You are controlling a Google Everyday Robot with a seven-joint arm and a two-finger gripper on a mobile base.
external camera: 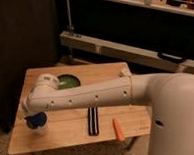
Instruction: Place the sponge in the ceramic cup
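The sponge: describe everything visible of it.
The sponge is a small, dark blue, soft-looking block, partly hidden by the arm. It shows at the mouth of the whitish ceramic cup, near the wooden table front edge, directly below the gripper at the arm's end. Whether it rests in the cup or hangs above cannot be told.

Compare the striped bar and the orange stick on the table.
The striped bar is black and white; the orange stick is one plain colour. The bar is longer and wider than the stick. The bar runs straight front to back, the stick lies slanted. Both lie flat on the wooden table, right of the gripper, which is low at the front left.
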